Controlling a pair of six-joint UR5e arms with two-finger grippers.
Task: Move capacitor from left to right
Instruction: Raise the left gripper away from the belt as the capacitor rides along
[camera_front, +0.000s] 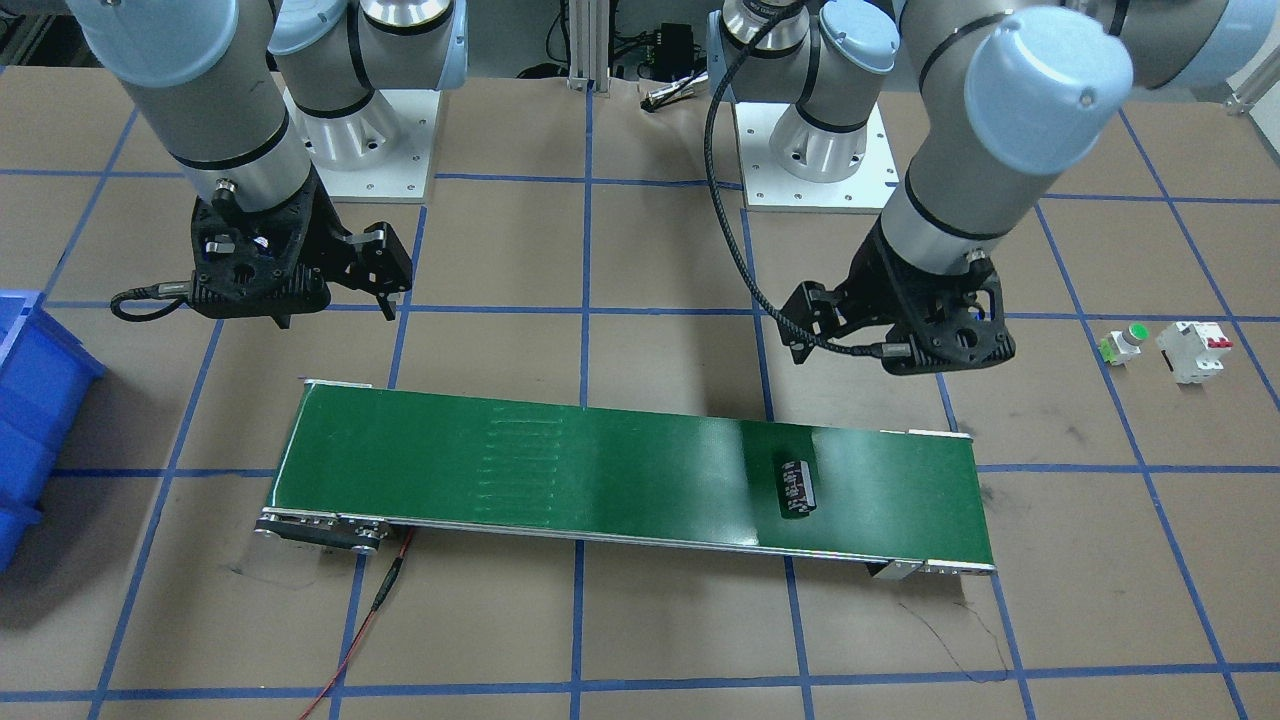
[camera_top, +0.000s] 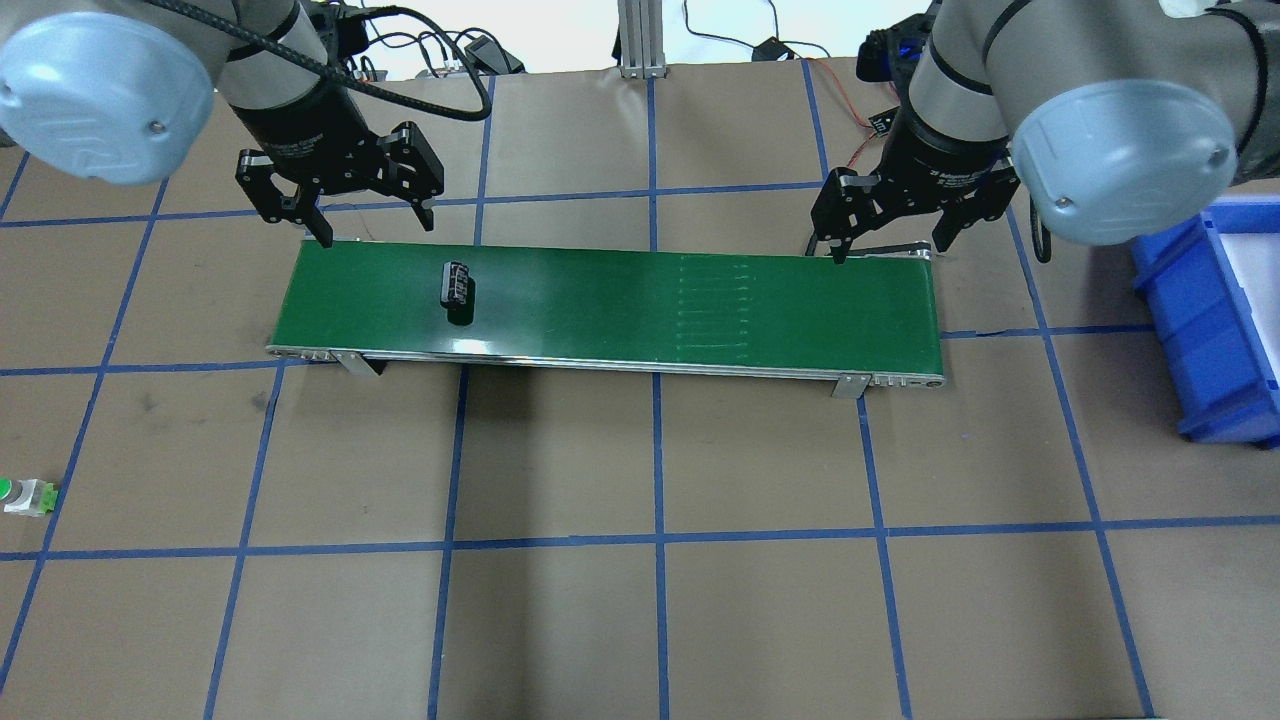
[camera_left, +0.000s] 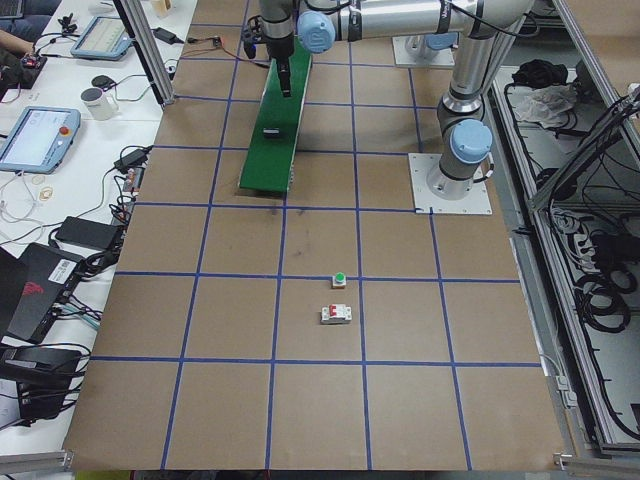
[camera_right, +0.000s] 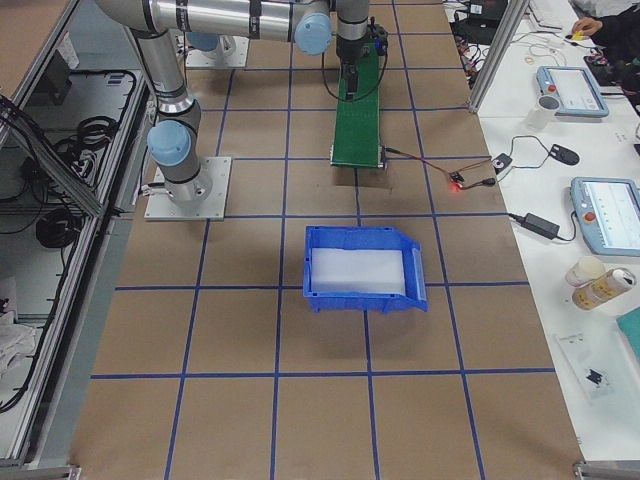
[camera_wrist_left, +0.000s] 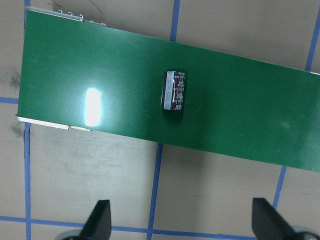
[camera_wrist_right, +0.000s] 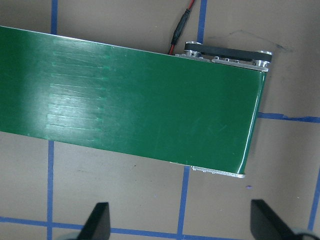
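Note:
The capacitor (camera_front: 797, 487), a small black cylinder with whitish markings, lies on its side on the green conveyor belt (camera_front: 600, 460) near the belt's end on my left. It also shows in the overhead view (camera_top: 457, 285) and in the left wrist view (camera_wrist_left: 174, 90). My left gripper (camera_top: 377, 230) hovers open and empty just behind the belt's back edge, well above the level of the capacitor. My right gripper (camera_top: 888, 248) hovers open and empty behind the belt's other end, where the belt (camera_wrist_right: 150, 105) is bare.
A blue bin (camera_top: 1220, 330) stands on my right, beyond the belt's end. A green-capped push button (camera_front: 1125, 345) and a white breaker with red switches (camera_front: 1195, 350) sit on the table at my far left. A red wire (camera_front: 370, 620) trails from the belt's right end.

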